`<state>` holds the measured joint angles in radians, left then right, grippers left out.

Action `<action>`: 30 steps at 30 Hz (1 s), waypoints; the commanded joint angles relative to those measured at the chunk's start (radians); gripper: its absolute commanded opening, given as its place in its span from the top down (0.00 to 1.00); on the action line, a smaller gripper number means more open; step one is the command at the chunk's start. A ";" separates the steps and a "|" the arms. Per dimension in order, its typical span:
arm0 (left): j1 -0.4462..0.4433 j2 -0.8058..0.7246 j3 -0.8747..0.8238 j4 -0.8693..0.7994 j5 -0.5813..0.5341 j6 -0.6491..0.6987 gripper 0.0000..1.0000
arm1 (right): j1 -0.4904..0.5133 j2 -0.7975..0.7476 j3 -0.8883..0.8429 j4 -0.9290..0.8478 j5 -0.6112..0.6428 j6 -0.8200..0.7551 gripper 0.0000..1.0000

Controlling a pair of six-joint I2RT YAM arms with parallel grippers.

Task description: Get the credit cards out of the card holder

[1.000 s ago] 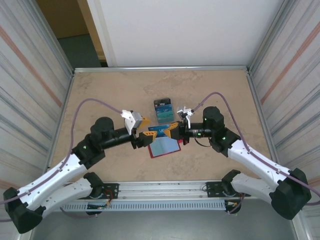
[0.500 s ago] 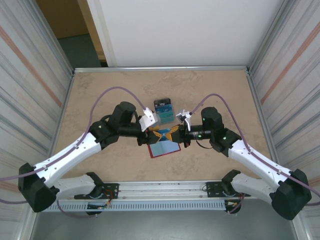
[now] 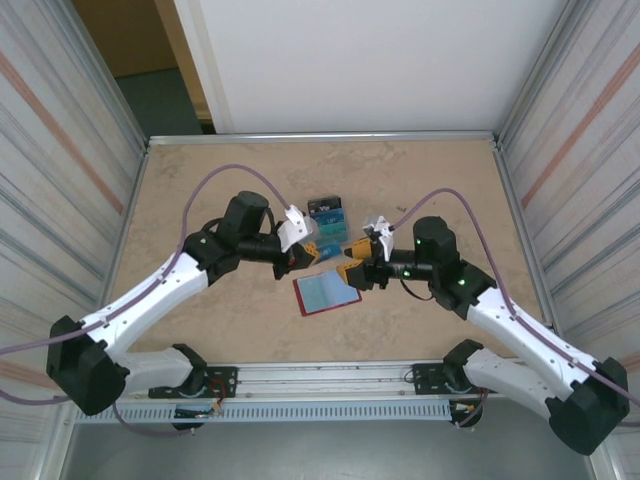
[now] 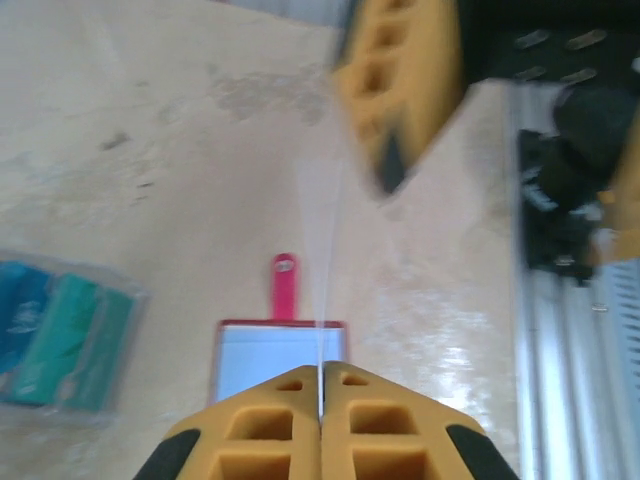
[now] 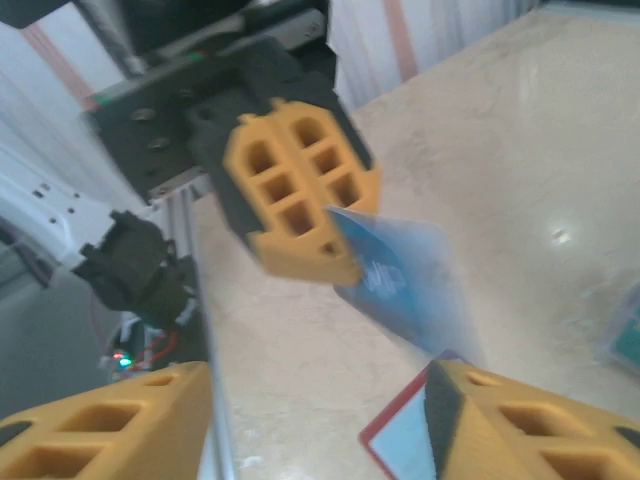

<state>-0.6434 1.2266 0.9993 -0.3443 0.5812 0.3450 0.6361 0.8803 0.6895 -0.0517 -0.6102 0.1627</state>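
Blue credit card [image 5: 395, 280] pinched edge-on in left gripper [image 4: 321, 375], lifted clear of red card holder [image 3: 325, 293] lying open on table [image 3: 220, 180]. Right gripper [image 3: 352, 270] agape just beside, empty. Best carried over to teal-blue pile [image 3: 328, 215] beyond holder, kept level, lowered flat before release; right fingers close, so swing wide.

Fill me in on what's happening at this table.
The left gripper is shut on a blue credit card and holds it in the air, clear of the open red card holder lying flat on the table. The right gripper sits open close by, holding nothing. A pile of blue and teal cards lies on the table just beyond the card holder.
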 commanded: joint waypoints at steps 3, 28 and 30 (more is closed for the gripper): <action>0.053 0.153 0.107 0.059 -0.138 0.154 1.00 | -0.003 -0.138 0.008 -0.079 0.210 -0.018 0.12; 0.151 0.748 0.551 -0.010 -0.057 0.314 1.00 | -0.006 -0.241 0.016 -0.212 0.420 0.051 0.01; 0.152 0.761 0.550 -0.017 -0.057 0.318 1.00 | -0.006 -0.239 0.015 -0.211 0.421 0.054 0.01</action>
<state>-0.5030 1.9701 1.5185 -0.3222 0.4911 0.6365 0.6342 0.6518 0.6903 -0.2569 -0.2073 0.1921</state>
